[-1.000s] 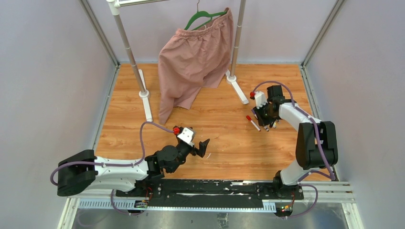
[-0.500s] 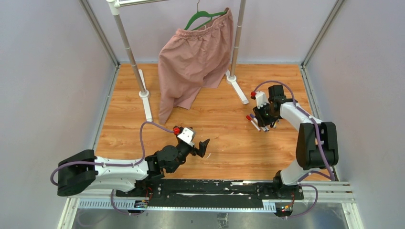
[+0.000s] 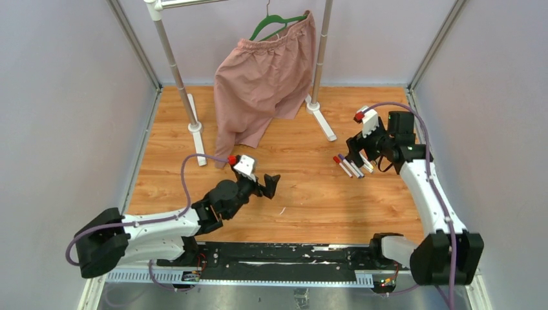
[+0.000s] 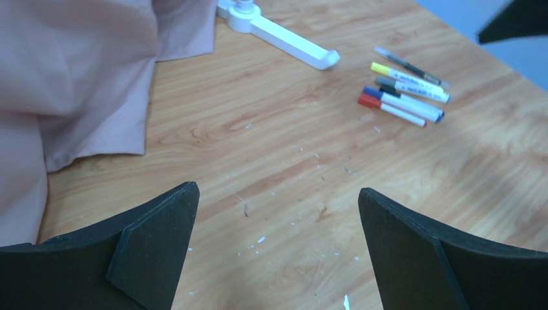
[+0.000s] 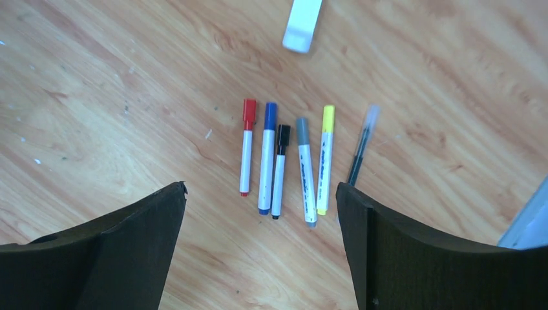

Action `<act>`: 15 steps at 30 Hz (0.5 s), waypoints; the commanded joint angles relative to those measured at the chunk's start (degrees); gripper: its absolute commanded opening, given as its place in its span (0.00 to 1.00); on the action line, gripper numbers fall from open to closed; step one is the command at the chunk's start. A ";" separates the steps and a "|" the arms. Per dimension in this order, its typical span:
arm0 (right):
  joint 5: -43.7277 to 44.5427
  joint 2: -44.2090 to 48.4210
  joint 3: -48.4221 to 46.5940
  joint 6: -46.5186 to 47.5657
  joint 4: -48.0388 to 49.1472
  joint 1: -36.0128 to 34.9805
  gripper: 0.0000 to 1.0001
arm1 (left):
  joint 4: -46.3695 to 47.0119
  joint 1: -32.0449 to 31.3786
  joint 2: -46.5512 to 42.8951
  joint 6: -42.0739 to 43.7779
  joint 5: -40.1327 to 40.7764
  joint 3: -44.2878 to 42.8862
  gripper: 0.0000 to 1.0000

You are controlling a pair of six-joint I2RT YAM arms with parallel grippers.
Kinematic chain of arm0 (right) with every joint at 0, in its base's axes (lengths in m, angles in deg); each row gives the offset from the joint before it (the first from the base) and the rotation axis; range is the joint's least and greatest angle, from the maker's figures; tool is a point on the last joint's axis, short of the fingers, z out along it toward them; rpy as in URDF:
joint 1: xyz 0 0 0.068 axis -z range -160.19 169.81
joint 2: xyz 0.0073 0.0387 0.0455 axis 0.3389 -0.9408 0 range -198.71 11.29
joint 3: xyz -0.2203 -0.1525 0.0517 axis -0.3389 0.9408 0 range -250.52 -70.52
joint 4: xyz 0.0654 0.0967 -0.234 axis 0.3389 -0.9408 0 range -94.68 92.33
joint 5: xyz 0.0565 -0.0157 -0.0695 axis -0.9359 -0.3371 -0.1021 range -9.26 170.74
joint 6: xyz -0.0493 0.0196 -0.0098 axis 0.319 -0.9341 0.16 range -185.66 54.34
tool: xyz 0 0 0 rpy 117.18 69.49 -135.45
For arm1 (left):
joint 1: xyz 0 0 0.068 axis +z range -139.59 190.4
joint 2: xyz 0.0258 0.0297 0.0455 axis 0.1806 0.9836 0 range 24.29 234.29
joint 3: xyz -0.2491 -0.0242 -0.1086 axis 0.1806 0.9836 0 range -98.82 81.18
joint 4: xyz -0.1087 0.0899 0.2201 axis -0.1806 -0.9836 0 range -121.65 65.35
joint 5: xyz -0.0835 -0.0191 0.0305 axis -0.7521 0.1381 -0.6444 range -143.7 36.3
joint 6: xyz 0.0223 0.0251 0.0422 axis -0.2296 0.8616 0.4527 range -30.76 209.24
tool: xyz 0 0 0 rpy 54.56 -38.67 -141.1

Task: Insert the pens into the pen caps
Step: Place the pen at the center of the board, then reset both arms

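Slim plastic pens (image 5: 265, 174) laid in a row, clear-capped pen (image 5: 360, 148) at 2 o'clock blurred, left gripper (image 4: 278, 194) and right gripper (image 5: 260, 194) held apart, empty, fingers cropped.

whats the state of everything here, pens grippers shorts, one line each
red pen: capped, lying flat
blue pen: capped, lying flat
black pen: capped, lying flat
grey pen: capped, lying flat
yellow pen: capped, lying flat
clear-capped pen: capped, lying flat
left gripper: open, empty
right gripper: open, empty, above the pens
pink shorts: hanging on green hanger
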 commanded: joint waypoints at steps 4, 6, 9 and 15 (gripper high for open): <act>-5.60 13.30 -2.17 -5.40 1.54 2.42 0.93 | -17.21 14.05 -11.52 -13.59 -19.12 -8.80 1.00; -6.27 16.56 -3.59 -8.51 2.92 2.46 0.93 | -25.74 14.91 -14.80 -12.10 -18.67 -14.08 1.00; -5.28 19.65 -7.63 -14.08 4.51 2.42 0.93 | -39.63 15.17 -18.37 -8.24 -15.85 -23.63 1.00; -4.32 17.24 -20.39 -22.41 -0.32 2.34 0.94 | -57.98 15.17 -23.27 -2.91 -12.59 -40.38 1.00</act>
